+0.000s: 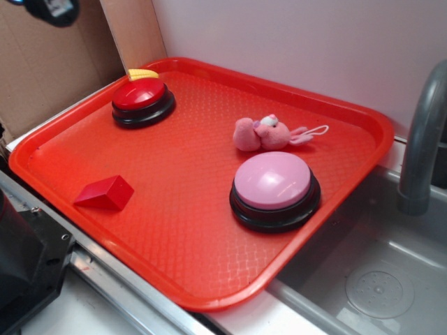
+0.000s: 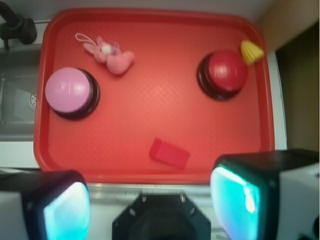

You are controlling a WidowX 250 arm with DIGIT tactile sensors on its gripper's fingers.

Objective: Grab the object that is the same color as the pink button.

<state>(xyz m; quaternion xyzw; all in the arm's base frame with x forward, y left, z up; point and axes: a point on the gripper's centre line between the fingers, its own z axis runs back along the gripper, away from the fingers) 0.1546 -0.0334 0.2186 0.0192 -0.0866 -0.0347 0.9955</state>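
1. A red tray point(image 1: 209, 265) lies on the counter point(image 1: 105, 314), beside a grey sink point(image 1: 377, 279).
2. At the left of the exterior view, a red wedge block point(image 1: 105, 193) rests near the front rim of the tray.
3. Farther back stands a red button point(image 1: 143, 100) on a black base, with a small yellow piece point(image 1: 142, 73) touching it from behind.
4. The pink plush bunny point(image 1: 264, 133) lies on its side toward the right, its white string loop point(image 1: 316, 130) stretched to the right.
5. The pink button point(image 1: 274, 188) stands just in front of the bunny, apart from it.
6. In the wrist view, the hand point(image 2: 150, 205) is wide, holds nothing, and stays off the tray's front edge.
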